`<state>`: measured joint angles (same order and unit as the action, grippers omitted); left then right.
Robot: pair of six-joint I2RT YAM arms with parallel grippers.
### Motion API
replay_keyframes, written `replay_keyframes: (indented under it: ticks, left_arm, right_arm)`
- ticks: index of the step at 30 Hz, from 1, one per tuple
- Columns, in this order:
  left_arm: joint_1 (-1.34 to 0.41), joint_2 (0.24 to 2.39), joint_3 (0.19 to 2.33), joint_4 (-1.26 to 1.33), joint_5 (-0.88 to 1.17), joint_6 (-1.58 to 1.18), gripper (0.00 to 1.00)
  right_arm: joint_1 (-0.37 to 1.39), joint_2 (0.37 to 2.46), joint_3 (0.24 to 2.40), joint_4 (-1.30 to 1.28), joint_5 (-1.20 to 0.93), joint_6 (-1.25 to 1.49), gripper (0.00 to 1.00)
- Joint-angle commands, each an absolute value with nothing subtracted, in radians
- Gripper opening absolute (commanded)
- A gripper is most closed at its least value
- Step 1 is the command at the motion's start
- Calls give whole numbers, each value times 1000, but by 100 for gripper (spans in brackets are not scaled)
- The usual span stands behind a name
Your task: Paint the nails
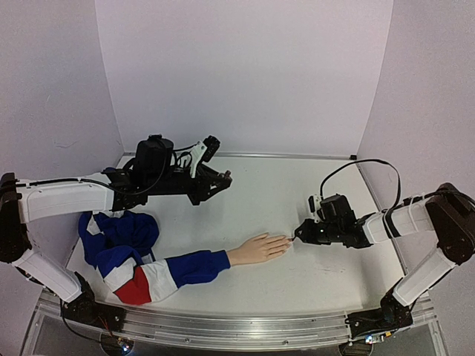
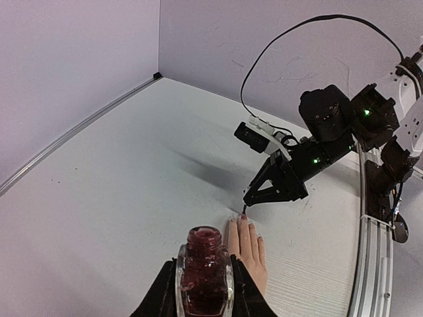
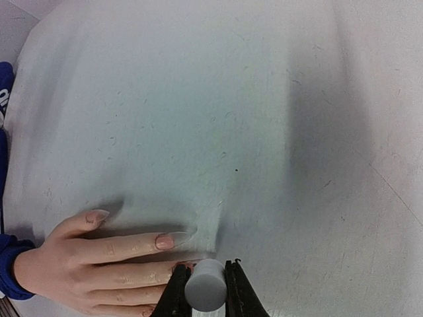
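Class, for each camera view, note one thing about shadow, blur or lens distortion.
Top external: the near rail bows, a wide-lens curve. Left wrist: the right tool casts a soft shadow on the table beside it. Right wrist: a broad soft shadow crosses the table.

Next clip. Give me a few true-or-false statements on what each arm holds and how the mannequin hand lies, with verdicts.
1. The left fingers are shut on an open polish bottle. True.
2. The right fingers hold nothing. False: they are shut on a pale cap, right at the fingertips of the mannequin hand.
3. The mannequin hand lies on the table with its nails facing up. True.
4. The sleeve is green. False: it is blue, white and red.
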<state>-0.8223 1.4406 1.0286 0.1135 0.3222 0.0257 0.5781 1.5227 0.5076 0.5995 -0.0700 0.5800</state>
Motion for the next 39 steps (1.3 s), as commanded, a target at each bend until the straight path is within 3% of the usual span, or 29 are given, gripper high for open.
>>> replay_keyframes:
  ticks: [1,19,39]
  left_arm:
    - [-827,1421,1072,163,338,28,0]
    - [-827,1409,1063,163,338,26,0]
    - [-827,1412,1069,163,341,26,0]
  right_arm:
    - [574,1526,525,600,-31,593,0]
    - [574,1436,518,560,-73,546,0]
    - [574,1511,539,604,-93,554,0]
